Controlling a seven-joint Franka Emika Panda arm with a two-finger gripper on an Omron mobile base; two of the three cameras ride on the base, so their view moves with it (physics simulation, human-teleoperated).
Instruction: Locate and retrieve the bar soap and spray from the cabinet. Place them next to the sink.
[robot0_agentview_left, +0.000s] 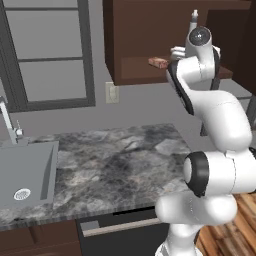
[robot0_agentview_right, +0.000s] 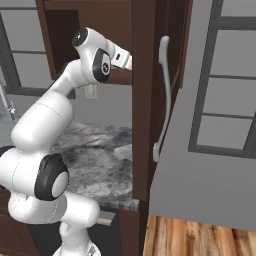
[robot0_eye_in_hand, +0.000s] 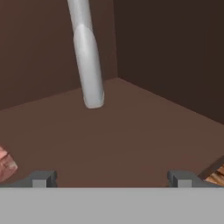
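Pincer (robot0_eye_in_hand: 111, 179): wide, empty, inside cabinet (robot0_eye_in_hand: 166, 57). Spray (robot0_eye_in_hand: 87, 65) at 12 o'clock; soap (robot0_eye_in_hand: 5, 164) at 9. Risk: advancing fingers topple spray.

Arm (robot0_agentview_left: 215, 120) is reared up tall from the base, big elbow bulge low, forearm climbing steeply, wrist cocked at the top and reaching forward at shoulder-high level. Same pose from the right base camera: upper link leans up and away, the hand pointing level off the last joint. Gripper (robot0_eye_in_hand: 111, 178) jaws stand wide apart, fingertips (robot0_eye_in_hand: 41, 178) at opposite sides of the hand view (nothing between them). Hand roughly level, slightly rolled. Fingers themselves can't be made out from the base cameras.
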